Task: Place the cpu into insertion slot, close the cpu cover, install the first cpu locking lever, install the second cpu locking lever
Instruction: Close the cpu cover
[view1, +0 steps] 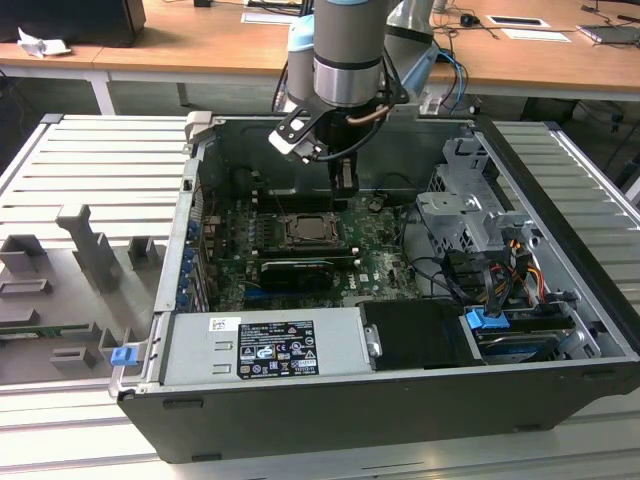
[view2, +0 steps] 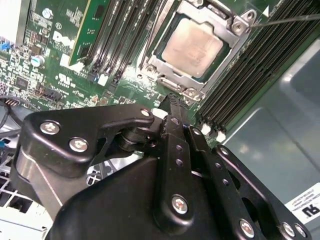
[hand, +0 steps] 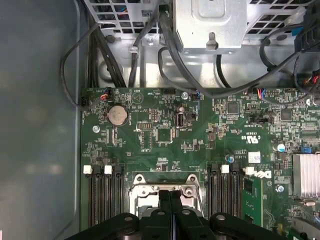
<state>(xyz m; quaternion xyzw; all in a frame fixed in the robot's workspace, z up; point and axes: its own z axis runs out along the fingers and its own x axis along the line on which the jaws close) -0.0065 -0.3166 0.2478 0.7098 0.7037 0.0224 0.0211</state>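
**Open computer case on the tabletop; claw over the socket.** A black open-sided computer case (view1: 400, 410) lies on a ribbed grey metal tabletop (view1: 90, 160), and the arm reaches down into it. The small square cpu with a dull silver-grey top (view2: 192, 47) lies flat inside the square, silver-rimmed insertion slot (view2: 186, 91), on the green motherboard (hand: 165, 130) between banks of long black memory slots (view2: 255, 65). The thin silvery cpu cover, a frame with a cut-out centre (view2: 227, 52), appears to lie down around the chip. The black two-fingered claw (view2: 173, 102) hangs just beside one edge of the socket. Its fingers are pressed together and pinch nothing.

**Step in hand (judged).** Placing and covering look done, so the work stands at the locking levers. A thin steel lever rod (view2: 287, 20) runs outward across the memory slots and seems unlatched. Seating it calls for a steady push with the closed fingertips, down and under its catch, without scraping the board.

**Writing.** The grey metal power-supply box carries a black label with white print (view1: 275, 347), and the board bears white silkscreen marks. The print is not transcribed here.
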